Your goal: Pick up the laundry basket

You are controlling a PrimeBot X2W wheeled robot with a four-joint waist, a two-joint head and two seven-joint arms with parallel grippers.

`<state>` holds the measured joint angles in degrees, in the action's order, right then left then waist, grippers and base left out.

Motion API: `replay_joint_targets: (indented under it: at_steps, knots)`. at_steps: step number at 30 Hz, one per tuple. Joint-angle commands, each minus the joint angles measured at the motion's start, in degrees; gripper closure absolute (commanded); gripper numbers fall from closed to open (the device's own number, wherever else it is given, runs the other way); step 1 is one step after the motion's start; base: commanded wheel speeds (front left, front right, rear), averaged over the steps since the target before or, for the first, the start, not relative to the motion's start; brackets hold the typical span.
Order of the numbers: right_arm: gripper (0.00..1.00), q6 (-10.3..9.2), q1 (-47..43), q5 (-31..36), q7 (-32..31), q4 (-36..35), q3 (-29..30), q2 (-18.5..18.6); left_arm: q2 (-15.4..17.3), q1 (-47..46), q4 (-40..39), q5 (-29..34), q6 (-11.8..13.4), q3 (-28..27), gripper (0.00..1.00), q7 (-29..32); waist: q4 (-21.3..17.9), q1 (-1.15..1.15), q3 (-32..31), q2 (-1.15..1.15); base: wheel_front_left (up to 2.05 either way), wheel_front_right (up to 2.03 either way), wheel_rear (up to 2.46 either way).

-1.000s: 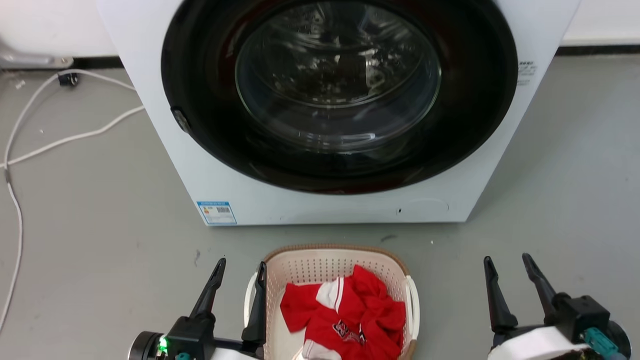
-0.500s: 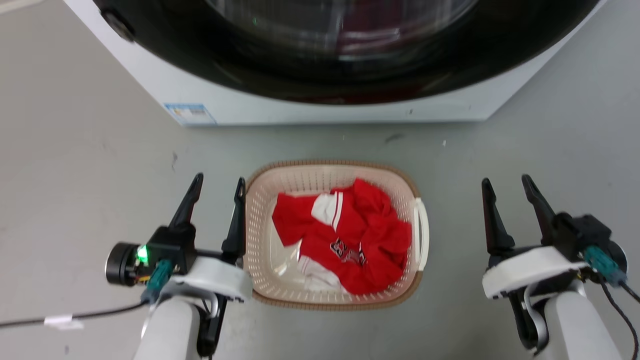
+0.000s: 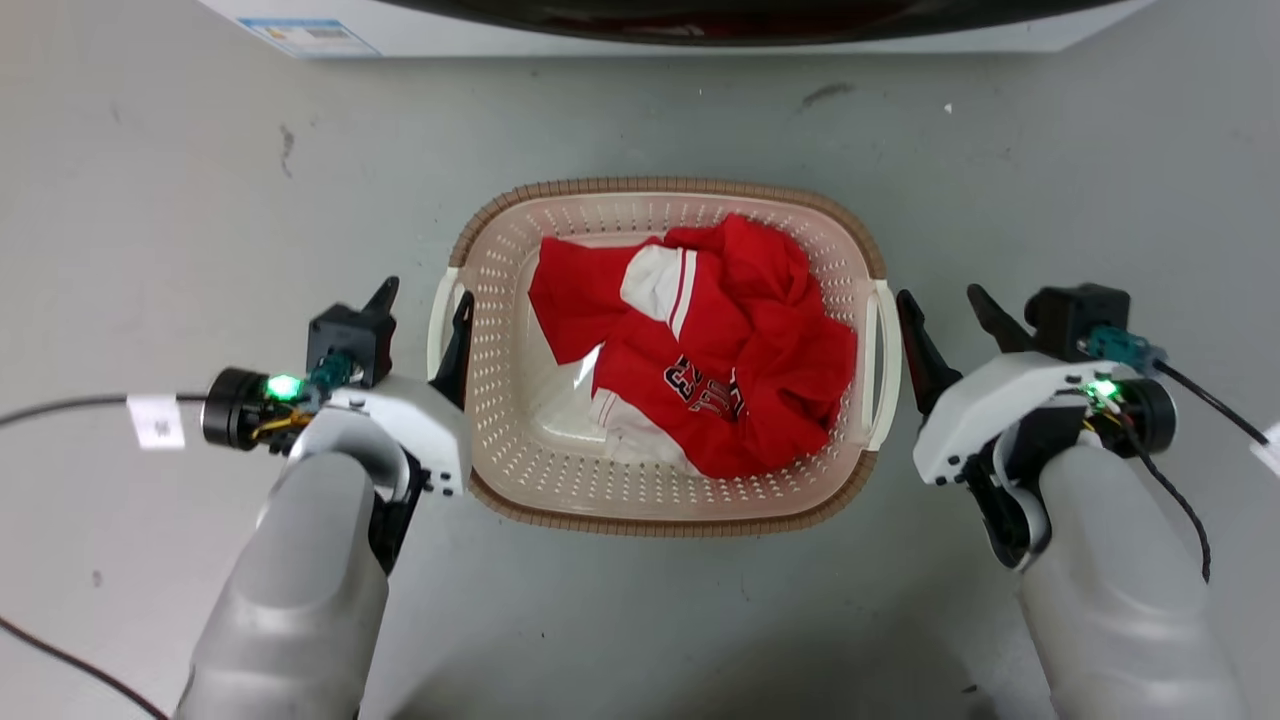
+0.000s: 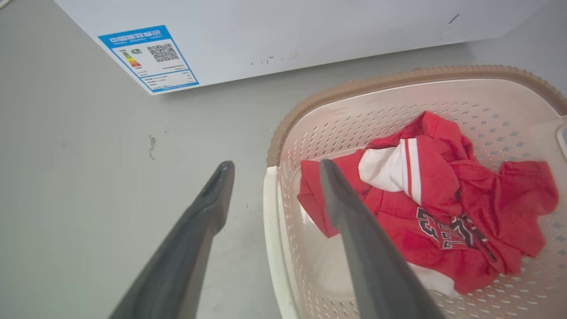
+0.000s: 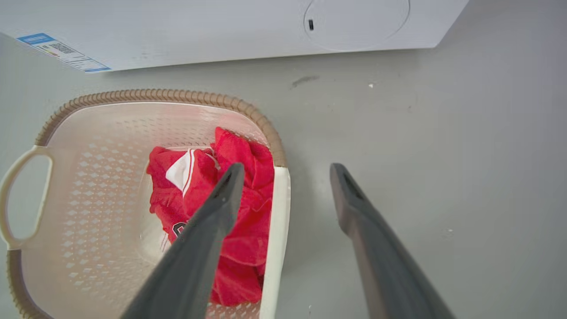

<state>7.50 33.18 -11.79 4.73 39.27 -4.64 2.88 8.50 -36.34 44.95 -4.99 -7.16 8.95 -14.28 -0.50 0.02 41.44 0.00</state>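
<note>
Cream: one laundry basket [image 3: 660, 187]; red and white: one garment [image 3: 745, 350].

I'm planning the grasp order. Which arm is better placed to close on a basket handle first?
Left, probably. In the head view the left gripper, open, straddles the left handle of the laundry basket; the right gripper, also open, sits just outside the right handle.
</note>
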Motion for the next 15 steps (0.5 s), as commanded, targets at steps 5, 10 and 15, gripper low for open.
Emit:
replay_joint_targets:
  at_steps: [5,10,15]
  knots:
    - [0.0,-0.02,6.05,-3.39,-1.58,7.88,-3.1,-0.01,0.71,-5.76,7.64,-2.07,-0.26,3.42,0.0,1.82,-0.12,-0.02,2.77,0.0,0.0,0.0,0.0]
    - [0.0,-0.03,10.99,-7.95,-4.43,15.28,-7.45,0.01,0.6,-9.94,12.7,-8.89,-0.3,9.67,0.0,5.18,0.25,-0.02,4.42,0.0,0.0,0.0,0.0]
    - [0.0,-0.03,15.65,-8.83,-6.6,21.5,-10.41,0.01,1.96,-12.69,14.27,-16.04,-0.3,16.53,0.0,10.01,0.37,-0.02,5.66,0.0,0.0,0.0,0.0]
